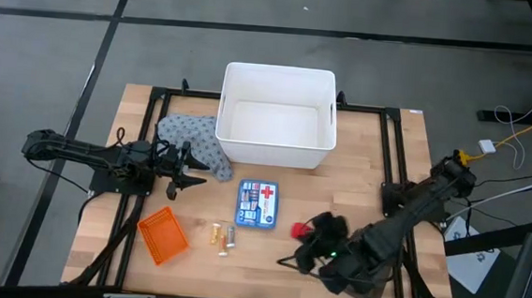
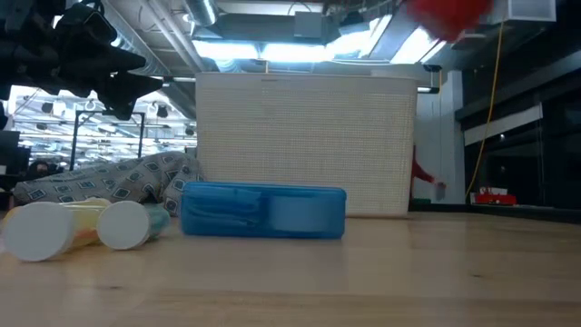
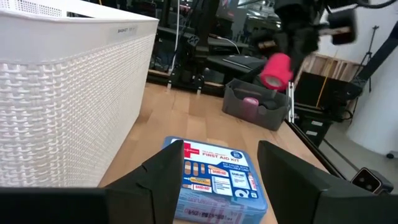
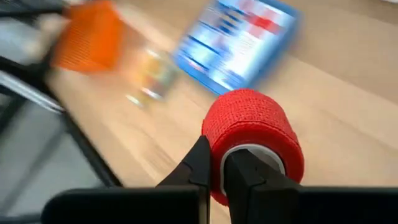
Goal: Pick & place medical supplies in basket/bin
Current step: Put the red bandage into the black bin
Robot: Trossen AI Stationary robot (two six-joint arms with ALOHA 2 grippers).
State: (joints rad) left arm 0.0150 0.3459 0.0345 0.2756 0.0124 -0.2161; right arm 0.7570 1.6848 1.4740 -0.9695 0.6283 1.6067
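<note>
Fingers of our right end effector (image 4: 214, 171) clamp the red tape roll (image 4: 252, 140) above the desk (image 1: 376, 190) beside the blue first-aid box (image 1: 256, 205), while our left end effector (image 1: 182, 169) hangs open by the grey cloth (image 1: 192, 136), near the white bin (image 1: 277, 115).

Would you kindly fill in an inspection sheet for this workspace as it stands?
Surface: wooden table, dark grey bin at right.
Job's things: white bin at the back; orange basket front left; vials beside it; grey cloth left of bin.
Also for the job: blue first-aid box at centre.
Grippers: right gripper holds a red tape roll off the table; left gripper open by the cloth.
Cables: yellow and white leads on the floor, right.
Surroundings: grey floor.
</note>
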